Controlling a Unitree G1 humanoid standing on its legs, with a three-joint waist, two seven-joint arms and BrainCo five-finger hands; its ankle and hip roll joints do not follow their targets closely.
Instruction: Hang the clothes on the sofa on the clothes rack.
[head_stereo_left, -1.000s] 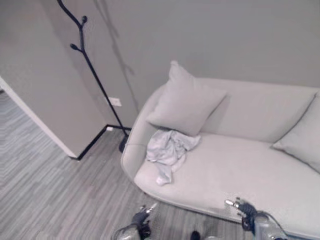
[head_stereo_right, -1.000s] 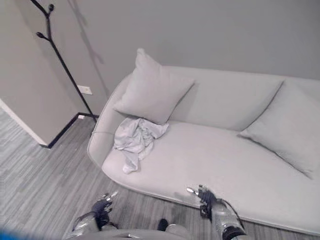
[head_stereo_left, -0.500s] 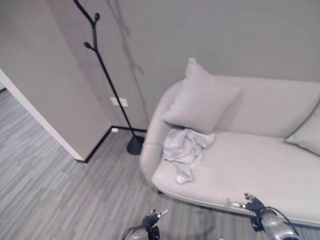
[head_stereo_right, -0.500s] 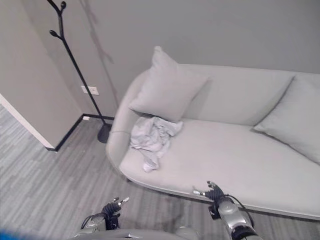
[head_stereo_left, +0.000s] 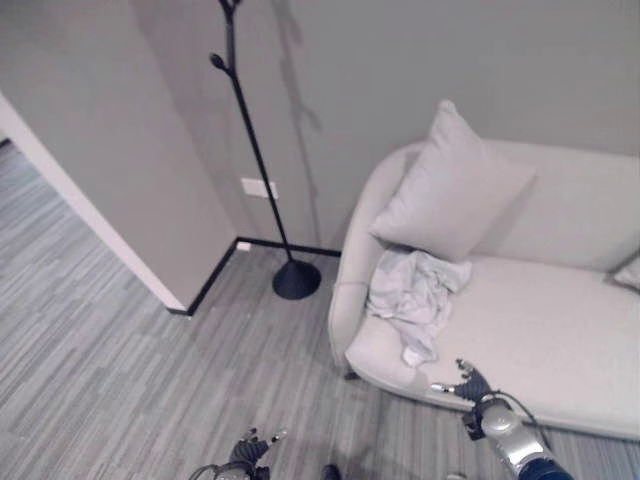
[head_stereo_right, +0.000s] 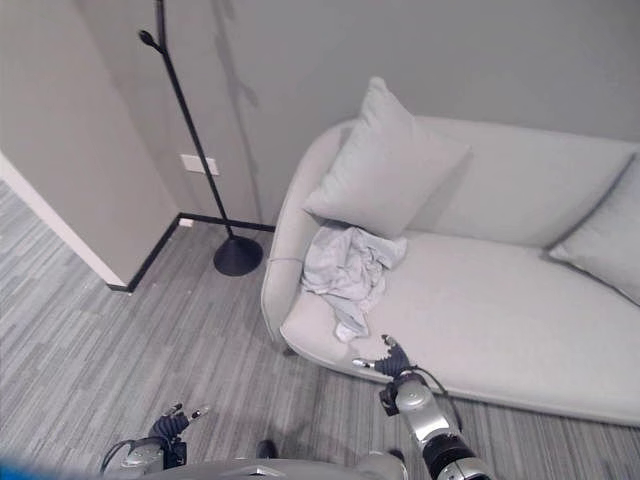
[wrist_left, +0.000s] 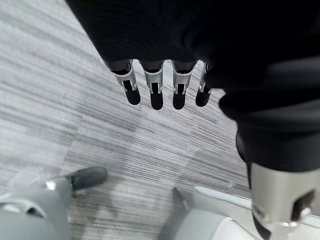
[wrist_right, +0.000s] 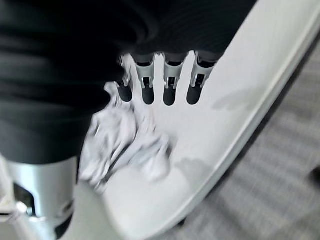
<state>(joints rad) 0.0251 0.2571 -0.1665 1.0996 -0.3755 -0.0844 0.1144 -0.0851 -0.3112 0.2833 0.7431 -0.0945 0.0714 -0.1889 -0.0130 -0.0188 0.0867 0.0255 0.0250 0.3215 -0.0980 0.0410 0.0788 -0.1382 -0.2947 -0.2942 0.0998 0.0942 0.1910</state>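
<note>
A crumpled pale grey garment (head_stereo_left: 414, 301) lies on the left end of the light grey sofa (head_stereo_left: 540, 340), just below a cushion (head_stereo_left: 450, 190). The black clothes rack (head_stereo_left: 252, 150) stands on its round base (head_stereo_left: 297, 280) by the wall, left of the sofa. My right hand (head_stereo_left: 470, 384) hovers open at the sofa's front edge, a little below the garment; the right wrist view shows its straight fingers (wrist_right: 170, 85) above the garment (wrist_right: 120, 145). My left hand (head_stereo_right: 172, 422) hangs low over the floor, fingers (wrist_left: 155, 87) straight and holding nothing.
A wall corner with dark skirting (head_stereo_left: 190, 300) juts out left of the rack. A socket (head_stereo_left: 259, 187) sits on the wall behind the pole. A second cushion (head_stereo_right: 600, 240) rests at the sofa's right end. Striped grey floor (head_stereo_left: 120, 360) spreads in front.
The camera has swung left, so sofa and rack have shifted right in view and the rack's base shows. My right hand is now closer to the garment's end of the sofa.
</note>
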